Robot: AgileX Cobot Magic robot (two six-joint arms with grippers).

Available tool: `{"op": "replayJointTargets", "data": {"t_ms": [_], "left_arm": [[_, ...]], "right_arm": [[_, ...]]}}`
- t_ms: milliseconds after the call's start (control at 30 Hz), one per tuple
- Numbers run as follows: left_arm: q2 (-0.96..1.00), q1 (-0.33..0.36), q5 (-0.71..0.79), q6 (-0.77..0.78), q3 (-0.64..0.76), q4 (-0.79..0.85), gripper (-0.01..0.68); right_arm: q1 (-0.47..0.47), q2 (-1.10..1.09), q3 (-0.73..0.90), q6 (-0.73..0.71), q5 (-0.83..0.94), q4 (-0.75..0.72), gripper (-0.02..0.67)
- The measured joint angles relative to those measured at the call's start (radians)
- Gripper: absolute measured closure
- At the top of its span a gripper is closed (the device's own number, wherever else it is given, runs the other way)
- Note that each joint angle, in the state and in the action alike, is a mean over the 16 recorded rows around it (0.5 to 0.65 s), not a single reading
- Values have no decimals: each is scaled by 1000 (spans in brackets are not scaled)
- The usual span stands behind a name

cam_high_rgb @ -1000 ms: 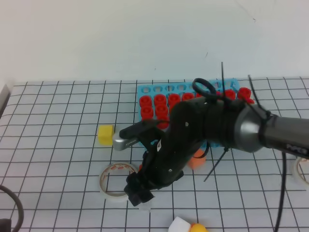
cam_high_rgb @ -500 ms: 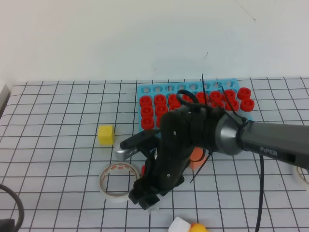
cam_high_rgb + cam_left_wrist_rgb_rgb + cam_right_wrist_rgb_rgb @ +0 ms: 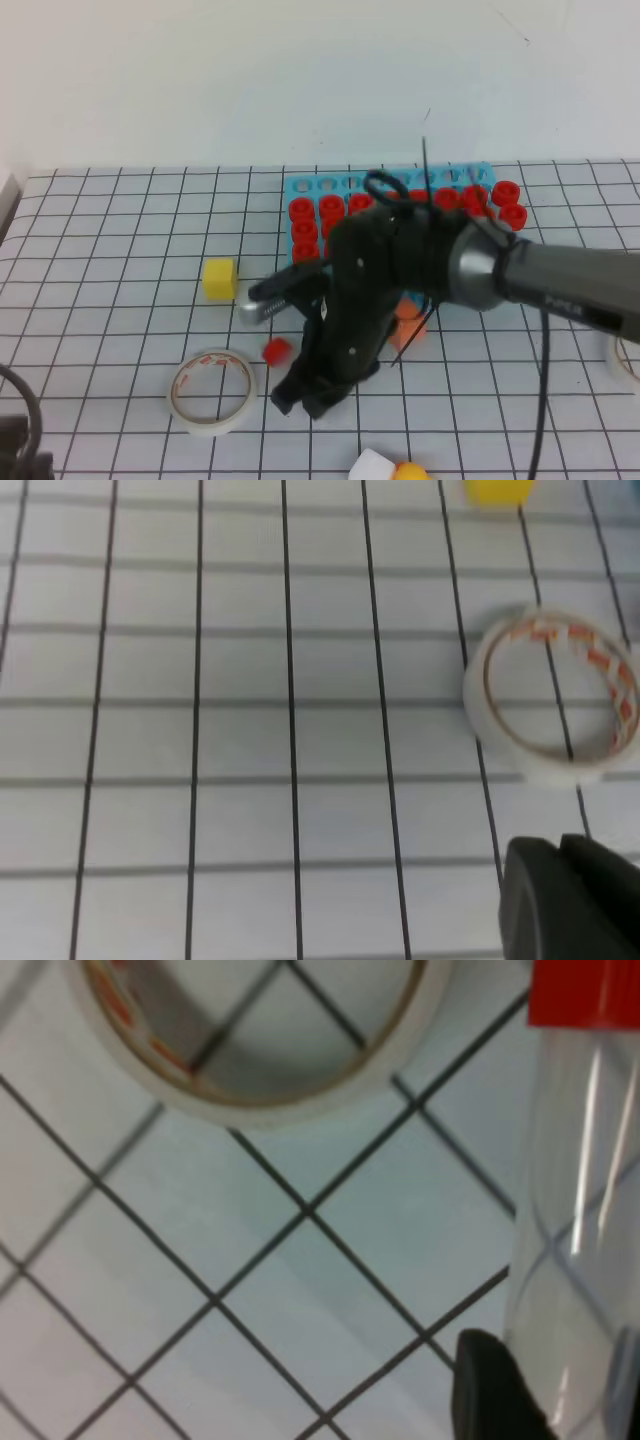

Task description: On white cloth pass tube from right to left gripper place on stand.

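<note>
While the right gripper (image 3: 305, 392) closes on the tube (image 3: 278, 351), red cap poking out left, its grip isn't confirmed. Tape roll (image 3: 211, 390) has slid toward the white cloth's (image 3: 110, 250) near-left corner. Stand (image 3: 305, 188) waits behind; handover pending.

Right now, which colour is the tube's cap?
Red; the tube shows best in the right wrist view.

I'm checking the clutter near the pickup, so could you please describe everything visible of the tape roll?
The tape roll is a whitish, translucent ring with reddish marks on its inner core. It lies flat on the white cloth, open centre showing the grid lines, just left of the right gripper. Nothing visibly touches it besides the cloth.
</note>
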Motion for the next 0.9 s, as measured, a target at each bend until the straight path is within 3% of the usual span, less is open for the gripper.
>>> {"op": "replayJointTargets", "data": {"t_ms": [200, 433, 700, 900], "left_arm": [[-1, -8, -136, 157, 2, -178, 674], [-12, -56, -264, 650, 2, -701, 674], [-24, -157, -312, 1264, 2, -1303, 663], [-16, -213, -263, 1457, 1, -1478, 552]], "right_arm": [[10, -126, -9, -44, -25, -35, 417], [48, -359, 63, -104, -153, -84, 417], [104, -612, 331, -134, -458, -92, 417], [137, -726, 566, -128, -716, -66, 417]]}}
